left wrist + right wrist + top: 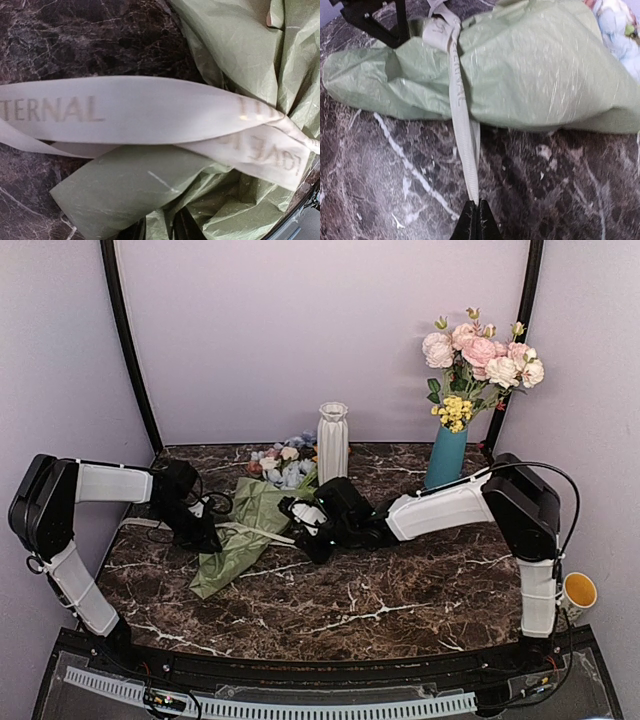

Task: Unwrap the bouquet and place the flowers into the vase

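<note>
While your right hand (pixel 477 223) is clenched, its two fingers are pressed flat together with the end of the ribbon (pixel 463 125) pinched between them. From that grip the ribbon runs straight across the dark marbled desk (pixel 545 190) and up onto the bouquet (pixel 535 65). It crosses the narrower part of the green paper (pixel 555 85) and gathers in a folded bunch on top.

Your left hand (pixel 207 538) sits just beside that bunch, at the stem end of the paper. Its own camera is filled by a wide band of ribbon with grey printed lettering lying over crumpled green paper. The fingertips show there at the bottom edge, slightly apart, and the other views give only a black shape. Note that this hand is partly open.

The bouquet lies on its side on the desk, left of centre, between your two hands. Its stem end points toward the near left. The flowers (pixel 285 465), pale blue, cream and pink, are inside the paper's open end, toward the back, just beside the foot of the vase (pixel 333 440). The vase stands upright at back centre.

A teal vase (pixel 446 455) holding roses (pixel 480 355) stands upright at back right, well apart from the bouquet.
</note>
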Robot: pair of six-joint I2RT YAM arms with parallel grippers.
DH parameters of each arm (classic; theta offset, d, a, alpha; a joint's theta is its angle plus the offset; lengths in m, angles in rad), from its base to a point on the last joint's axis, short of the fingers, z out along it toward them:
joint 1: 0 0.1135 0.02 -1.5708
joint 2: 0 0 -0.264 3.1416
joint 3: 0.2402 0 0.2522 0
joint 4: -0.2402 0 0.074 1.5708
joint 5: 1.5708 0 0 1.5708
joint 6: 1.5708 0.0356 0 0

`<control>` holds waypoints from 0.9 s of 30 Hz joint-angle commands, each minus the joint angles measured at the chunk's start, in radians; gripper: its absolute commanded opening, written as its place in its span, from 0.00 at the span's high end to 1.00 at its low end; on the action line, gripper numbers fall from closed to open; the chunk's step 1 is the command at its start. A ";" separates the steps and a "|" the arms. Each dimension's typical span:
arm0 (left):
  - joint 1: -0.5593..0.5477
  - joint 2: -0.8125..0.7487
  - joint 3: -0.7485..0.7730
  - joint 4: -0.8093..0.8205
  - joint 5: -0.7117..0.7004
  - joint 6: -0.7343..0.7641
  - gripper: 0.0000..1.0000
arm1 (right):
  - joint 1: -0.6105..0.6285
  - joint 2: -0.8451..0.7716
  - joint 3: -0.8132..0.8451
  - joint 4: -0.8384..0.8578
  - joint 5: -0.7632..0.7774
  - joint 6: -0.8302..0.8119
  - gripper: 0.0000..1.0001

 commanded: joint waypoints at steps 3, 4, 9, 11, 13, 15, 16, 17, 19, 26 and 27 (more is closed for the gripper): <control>0.016 0.005 -0.008 0.007 -0.032 0.008 0.78 | -0.009 -0.059 -0.145 0.054 -0.011 0.088 0.96; 0.016 0.002 -0.009 0.012 -0.023 0.012 0.77 | -0.008 -0.064 -0.144 0.050 -0.016 0.087 0.93; 0.015 -0.020 -0.014 0.034 0.017 0.045 0.78 | -0.008 -0.071 -0.062 0.039 -0.041 0.039 0.70; 0.016 -0.029 -0.018 0.037 0.026 0.054 0.77 | -0.006 -0.058 -0.004 0.033 -0.063 0.020 0.62; 0.016 -0.038 -0.021 0.037 0.027 0.061 0.77 | -0.002 -0.035 0.060 0.022 -0.078 0.004 0.51; 0.016 -0.046 -0.023 0.035 0.029 0.064 0.77 | 0.004 -0.006 0.124 0.010 -0.079 -0.011 0.47; 0.016 -0.050 -0.025 0.033 0.033 0.066 0.77 | 0.005 0.012 0.155 0.000 -0.079 -0.018 0.45; 0.016 -0.052 -0.028 0.035 0.040 0.066 0.77 | 0.007 0.031 0.189 -0.006 -0.075 -0.023 0.42; 0.016 -0.058 -0.035 0.035 0.046 0.070 0.77 | 0.010 0.074 0.270 -0.029 -0.060 -0.029 0.38; 0.015 -0.085 -0.046 0.024 0.059 0.089 0.78 | 0.022 0.246 0.541 -0.158 -0.026 -0.073 0.36; 0.016 -0.086 -0.048 0.022 0.061 0.090 0.78 | 0.025 0.272 0.574 -0.179 -0.039 -0.085 0.37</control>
